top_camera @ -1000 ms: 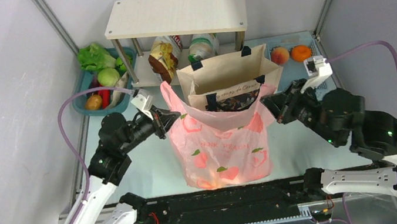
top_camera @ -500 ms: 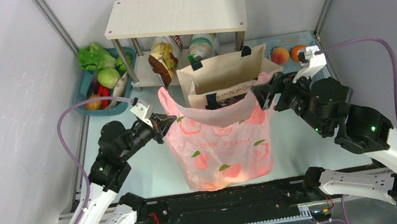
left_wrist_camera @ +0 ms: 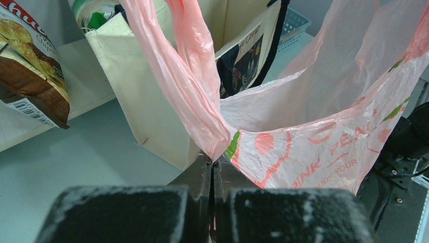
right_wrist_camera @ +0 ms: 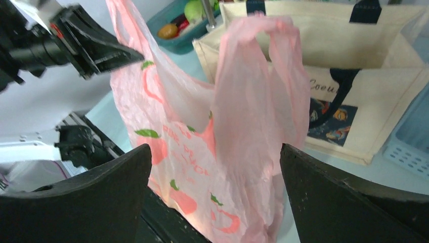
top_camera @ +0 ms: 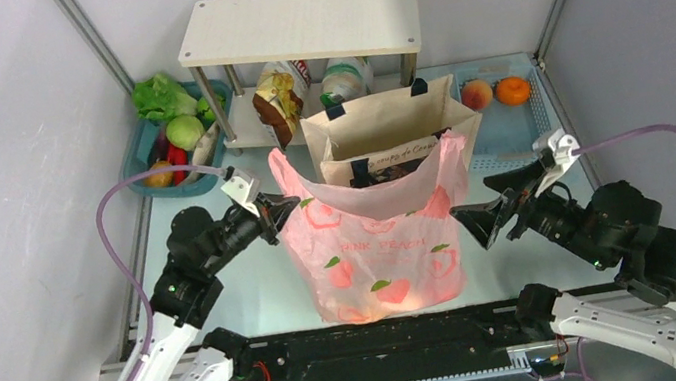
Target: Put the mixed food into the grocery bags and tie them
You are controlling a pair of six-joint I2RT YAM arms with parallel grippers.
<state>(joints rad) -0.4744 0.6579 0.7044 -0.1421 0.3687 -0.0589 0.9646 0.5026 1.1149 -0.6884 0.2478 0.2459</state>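
surface: table (top_camera: pixel 248 290) | on it: pink bag (top_camera: pixel 380 260), tote (top_camera: pixel 385 128), shelf (top_camera: pixel 299 24), teal basket (top_camera: pixel 132 173), blue basket (top_camera: pixel 507 133)

Translucent pink plastic bag (top_camera: pixel 378 245) with peach prints, upright, mouth open, left handle pulled taut. Beige canvas tote (top_camera: pixel 385 125) upright just behind, touching it. Brown-yellow crisp packet (top_camera: pixel 278 100) on the shelf (top_camera: pixel 299 24) beyond.
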